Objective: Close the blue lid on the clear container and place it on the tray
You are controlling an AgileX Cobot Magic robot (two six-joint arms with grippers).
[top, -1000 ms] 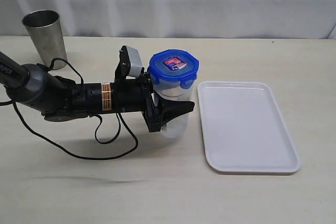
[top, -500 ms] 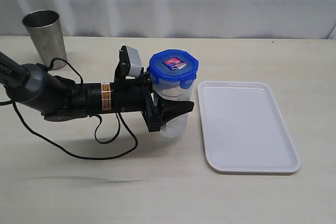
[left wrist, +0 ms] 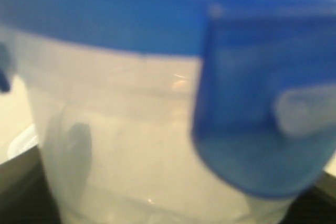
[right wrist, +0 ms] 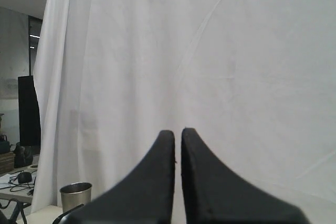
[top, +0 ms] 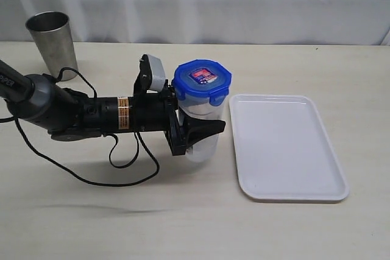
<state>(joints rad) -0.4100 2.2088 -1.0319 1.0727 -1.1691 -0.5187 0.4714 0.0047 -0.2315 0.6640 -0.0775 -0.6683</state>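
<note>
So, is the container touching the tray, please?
Apart: the exterior view shows bare table between the container and the tray.

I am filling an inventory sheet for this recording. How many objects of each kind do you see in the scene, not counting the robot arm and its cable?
Steel cup: 1
Clear container: 1
Blue lid, sitting on the container: 1
White tray: 1
Total: 4
</note>
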